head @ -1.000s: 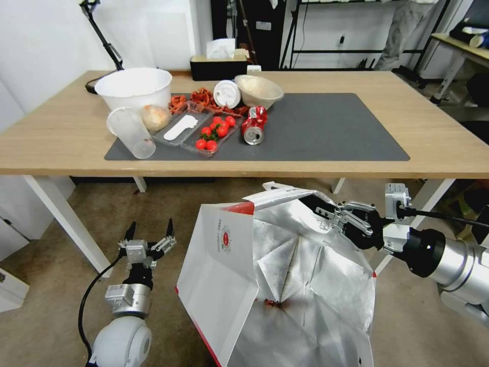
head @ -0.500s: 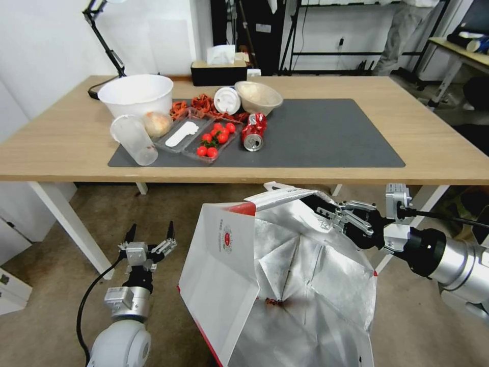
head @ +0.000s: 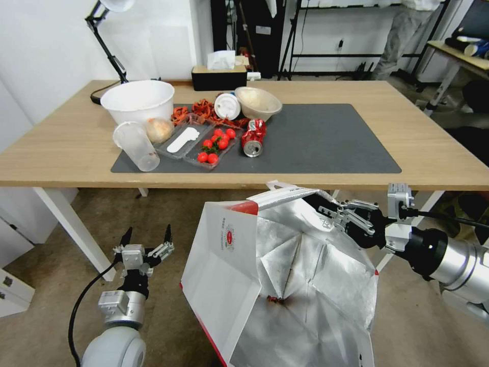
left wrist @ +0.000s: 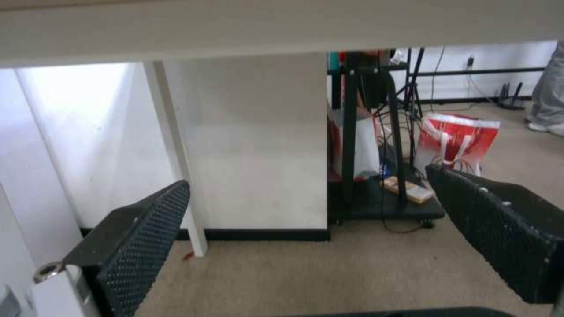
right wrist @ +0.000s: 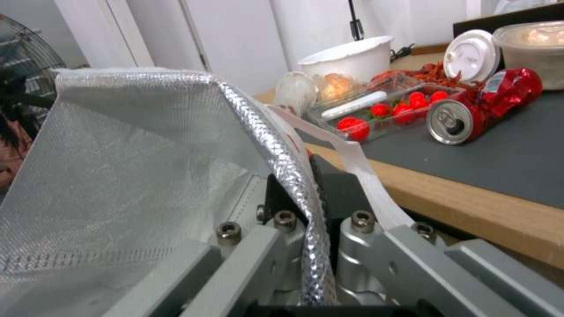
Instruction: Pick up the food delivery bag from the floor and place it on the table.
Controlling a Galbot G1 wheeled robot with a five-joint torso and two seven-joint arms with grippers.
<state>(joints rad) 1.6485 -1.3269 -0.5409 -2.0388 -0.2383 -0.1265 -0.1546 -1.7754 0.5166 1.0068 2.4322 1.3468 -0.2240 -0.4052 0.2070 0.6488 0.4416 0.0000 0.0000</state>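
1. The food delivery bag [head: 285, 285] hangs in the air in front of the surface [head: 433, 137], just below its near edge.
2. The bag's mouth gapes wide, so the crinkly silver lining shows inside.
3. Its white front has a small round red logo [head: 229, 236], and red trim runs along its lower edge.
4. The right gripper [head: 326, 205] holds the bag at its top rim, on the right side.
5. Its fingers [right wrist: 329, 193] are closed tight on the silver rim of the bag, with the rim pinched between them.
6. A white loop handle [right wrist: 358, 167] lies over the fingers, next to the rim.
7. The left gripper [head: 146, 238] is low on the left, beside the bag but not touching it.
8. Its two black fingers [left wrist: 141, 233] are spread wide apart and hold nothing.
9. The brown floor [head: 168, 219] is under that gripper, and a white leg [head: 71, 229] of the surface stands near it.
10. A dark grey mat [head: 326, 137] lies on the wood surface.
11. On the left half of the mat are a big white bowl [head: 137, 101], a clear cup [head: 135, 146] lying on its side, a tray of small red tomatoes [head: 214, 145] and a squashed red can [head: 253, 137].
12. The right half of the mat is bare.
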